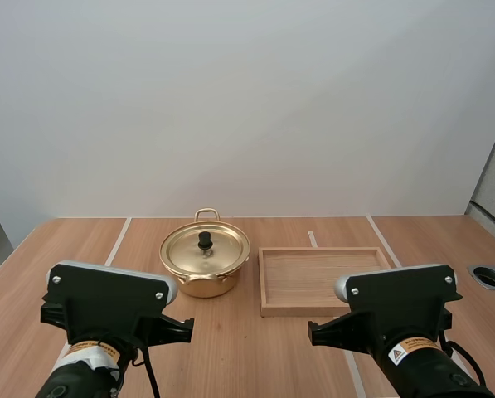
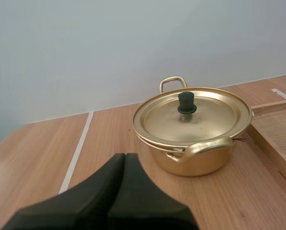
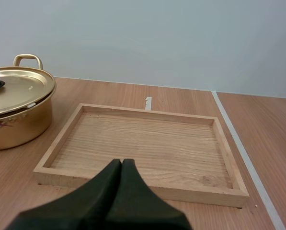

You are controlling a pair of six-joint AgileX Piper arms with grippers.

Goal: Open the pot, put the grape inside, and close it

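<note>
Plainly the left arm is the nearer one: the pot (image 1: 204, 283) sits on the table (image 1: 247, 348) straight ahead of the left claw (image 2: 125, 156) and a touch to its right, well apart from it. The right claw (image 3: 121, 162) faces the wooden tray (image 3: 147, 143), with the pot off to its left, just beside the tray's edge. Both claws are closed on nothing, each pair of fingers pressed into one dark wedge.

The pot is shiny gold and shallow, and its lid (image 2: 193, 115) is on and looks to lie flat on the rim. A small black knob (image 2: 187, 102) stands upright at the lid's middle. The two loop handles line up front to back as seen from the left claw. I judge that opening it calls for the left claw to part its fingers and come down over that knob.
</note>
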